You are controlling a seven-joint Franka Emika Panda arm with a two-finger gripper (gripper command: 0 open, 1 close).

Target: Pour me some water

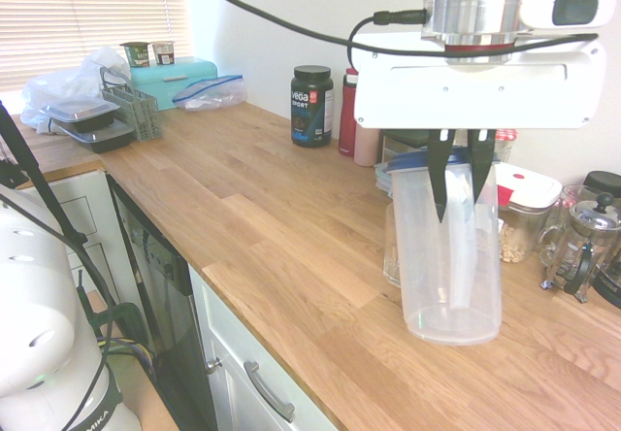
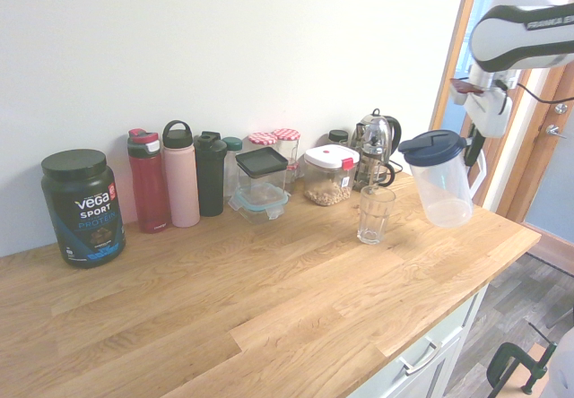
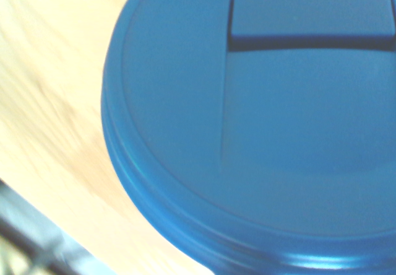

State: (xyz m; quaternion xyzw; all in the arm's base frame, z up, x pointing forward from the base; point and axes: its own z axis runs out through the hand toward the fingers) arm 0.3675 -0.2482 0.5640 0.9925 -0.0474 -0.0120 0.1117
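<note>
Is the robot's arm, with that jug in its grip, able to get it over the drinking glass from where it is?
Probably yes. The gripper is shut on the jug, which hangs lifted beside the glass. Only bare counter lies between them, and nothing stands above the glass's mouth.

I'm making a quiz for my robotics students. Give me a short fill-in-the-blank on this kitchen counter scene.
1. The gripper is shut on the clear pitcher's ____.
2. The pitcher's lid is dark ____.
3. The empty drinking glass stands on the wooden ____.
4. The black tub reads Vega ____.

Missing words: handle; blue; counter; Sport
</note>
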